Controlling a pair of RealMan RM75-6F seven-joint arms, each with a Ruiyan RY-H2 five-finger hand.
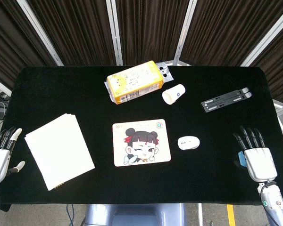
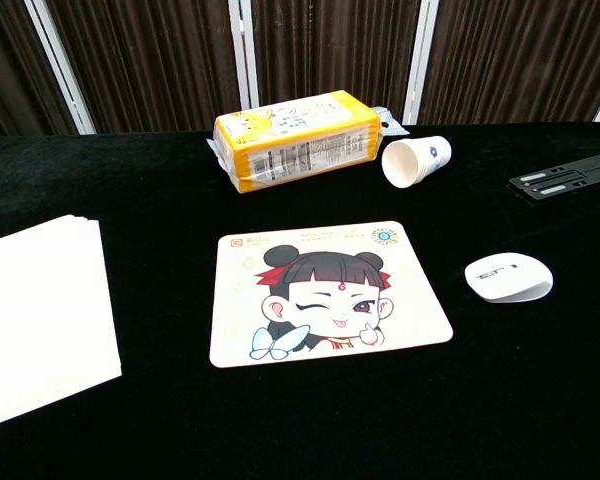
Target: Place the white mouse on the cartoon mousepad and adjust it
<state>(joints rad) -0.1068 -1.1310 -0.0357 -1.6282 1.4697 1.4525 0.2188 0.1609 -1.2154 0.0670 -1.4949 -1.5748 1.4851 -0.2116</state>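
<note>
Pre-grasp step. White mouse (image 1: 188, 142) on table (image 1: 61, 89), just right of cartoon mousepad (image 1: 141, 142), untouched. Right hand (image 1: 255, 157) and left hand (image 1: 1, 155): fingers apart, empty. Next, probably: right-hand reach, grasp.

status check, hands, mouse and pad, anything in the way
Left hand and right hand open, holding nothing. White mouse on the cloth right of cartoon mousepad, apart. Path clear.
</note>
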